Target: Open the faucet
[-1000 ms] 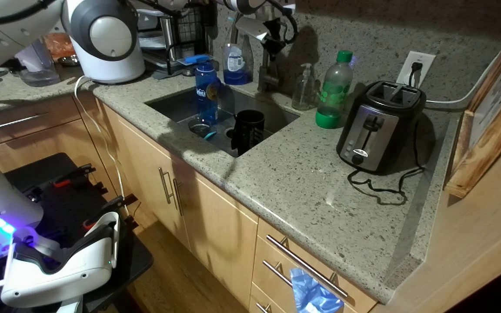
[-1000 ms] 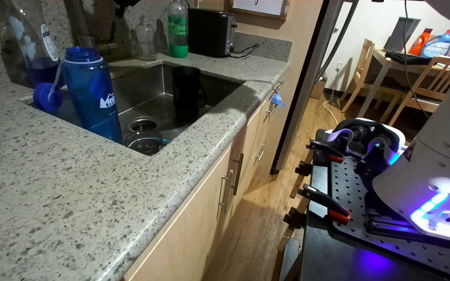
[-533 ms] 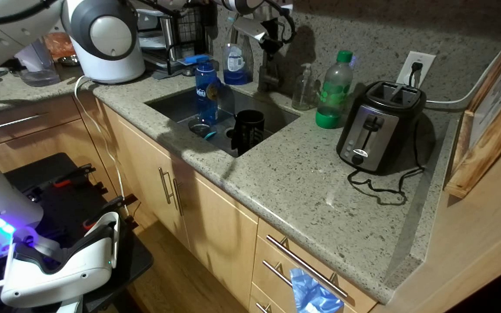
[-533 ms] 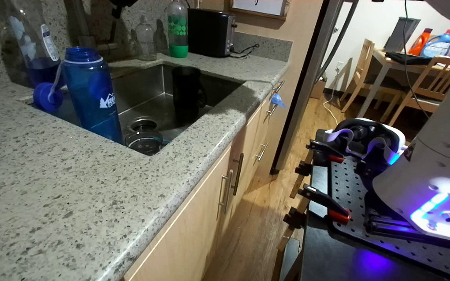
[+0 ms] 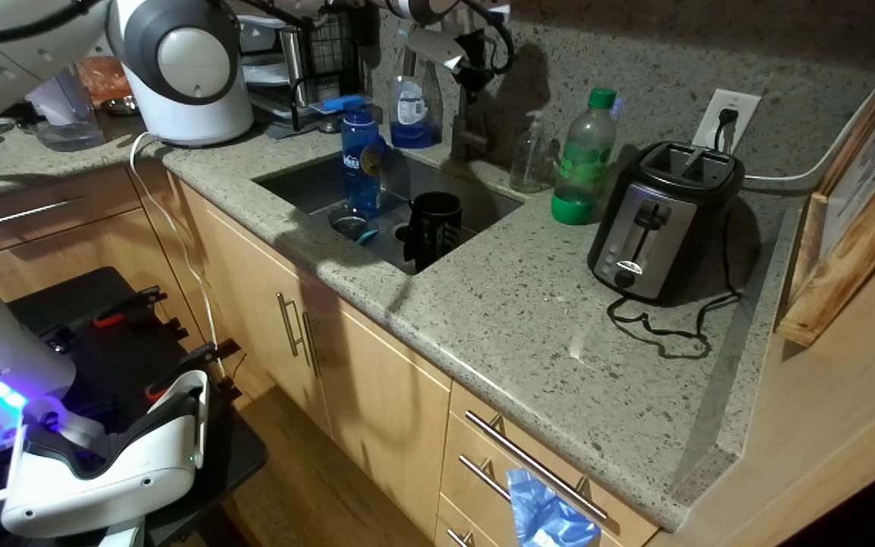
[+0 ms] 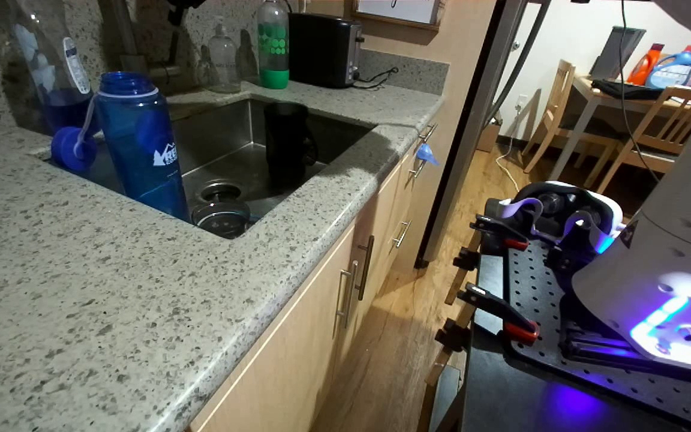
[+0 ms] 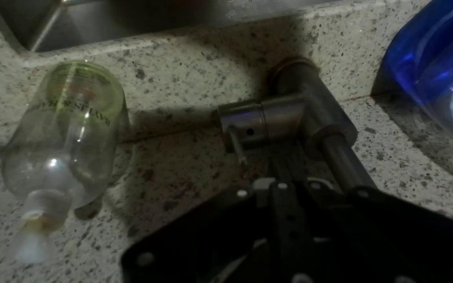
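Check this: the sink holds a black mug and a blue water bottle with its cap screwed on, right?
No, an exterior view shows the cap off, hanging beside the blue water bottle. The sink does hold that bottle and a black mug.

A kitchen, by sink [image 6: 219,133] and toaster [image 5: 669,228]

The speckled wall [image 5: 650,68] is dimly lit; cabinets [image 5: 380,368] line the wood floor [image 6: 375,336]; 2 chairs [image 6: 559,99] stand near a white wall [image 6: 552,36].
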You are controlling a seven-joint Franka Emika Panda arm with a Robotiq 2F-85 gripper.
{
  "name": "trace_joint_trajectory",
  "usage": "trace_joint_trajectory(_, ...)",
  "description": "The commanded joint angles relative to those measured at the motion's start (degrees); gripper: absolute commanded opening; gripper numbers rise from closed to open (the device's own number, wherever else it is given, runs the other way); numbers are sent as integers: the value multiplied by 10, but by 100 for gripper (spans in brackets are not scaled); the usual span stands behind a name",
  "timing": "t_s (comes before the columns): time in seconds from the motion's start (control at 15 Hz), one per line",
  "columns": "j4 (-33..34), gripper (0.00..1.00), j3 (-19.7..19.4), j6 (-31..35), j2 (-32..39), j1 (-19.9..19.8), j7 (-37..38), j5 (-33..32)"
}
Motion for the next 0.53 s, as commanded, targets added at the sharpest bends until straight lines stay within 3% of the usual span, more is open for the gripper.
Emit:
trace_joint_trajectory(0.0, -1, 2, -1, 8, -2, -3, 2, 0)
trace_joint_trajectory(0.47, 0, 1, -1, 7, 5, -4, 3, 0)
